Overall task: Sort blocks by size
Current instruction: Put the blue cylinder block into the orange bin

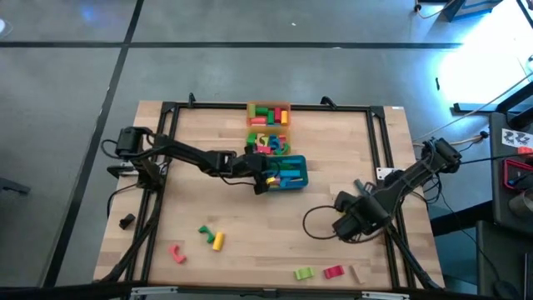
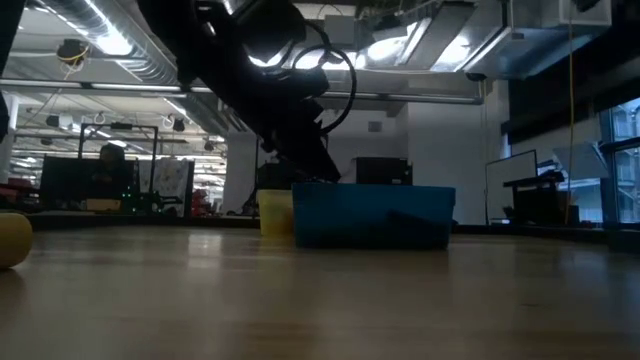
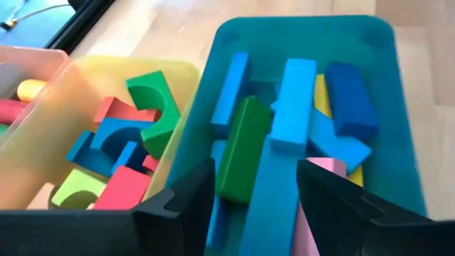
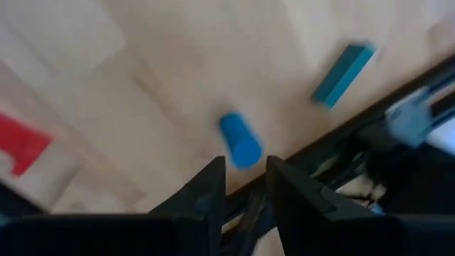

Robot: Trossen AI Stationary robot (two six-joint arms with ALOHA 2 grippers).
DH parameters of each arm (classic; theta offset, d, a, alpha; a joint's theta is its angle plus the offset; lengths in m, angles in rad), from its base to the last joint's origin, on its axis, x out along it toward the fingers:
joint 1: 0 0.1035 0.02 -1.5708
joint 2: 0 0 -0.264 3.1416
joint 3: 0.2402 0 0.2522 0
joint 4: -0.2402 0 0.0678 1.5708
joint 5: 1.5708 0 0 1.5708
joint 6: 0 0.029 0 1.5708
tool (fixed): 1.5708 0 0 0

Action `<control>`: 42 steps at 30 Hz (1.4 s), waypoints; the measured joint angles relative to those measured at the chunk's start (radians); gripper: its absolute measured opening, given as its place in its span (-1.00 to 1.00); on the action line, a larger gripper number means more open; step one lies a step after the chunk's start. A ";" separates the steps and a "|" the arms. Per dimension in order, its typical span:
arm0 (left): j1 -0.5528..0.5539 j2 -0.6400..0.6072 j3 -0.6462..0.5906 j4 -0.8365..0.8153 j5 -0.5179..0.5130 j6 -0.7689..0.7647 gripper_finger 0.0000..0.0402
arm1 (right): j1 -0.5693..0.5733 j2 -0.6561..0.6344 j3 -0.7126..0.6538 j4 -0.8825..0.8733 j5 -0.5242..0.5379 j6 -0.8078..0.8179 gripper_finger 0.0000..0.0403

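From above, the left gripper hangs over the near-left edge of the teal tray, which sits mid-table. Behind the tray stand a yellow tray and then an orange tray, both filled with mixed blocks. Loose blocks lie on the table: a green one and a yellow cylinder close together, a pink one further left, and a lime block beside a red block at the near edge. The right gripper hangs over the right side of the table, well apart from the trays.

At table height, the left arm comes down behind the teal tray, with the yellow tray just beside it. The yellow cylinder shows at the far left.

The left wrist view shows the jaws apart and empty above the teal tray. Inside it lie long bars: a green bar, several light blue bars, a dark blue bar and a pink bar. The yellow tray alongside holds arches and shorter pieces, among them a green arch.

In the right wrist view the jaws stand slightly apart with nothing between them. On the table beyond are a blue cylinder, a teal bar and a red piece.
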 joint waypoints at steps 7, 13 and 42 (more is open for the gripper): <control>0.006 0.000 0.000 -0.002 0.000 0.034 -0.10 | 0.084 0.000 0.000 0.048 -0.084 0.155 -0.47; 0.005 0.000 0.000 -0.002 0.000 0.063 -0.10 | 0.101 0.001 0.000 0.051 -0.100 0.191 -0.41; 0.005 -0.001 0.000 -0.003 0.000 0.060 -0.10 | 0.100 0.001 -0.363 0.245 -0.089 0.128 0.16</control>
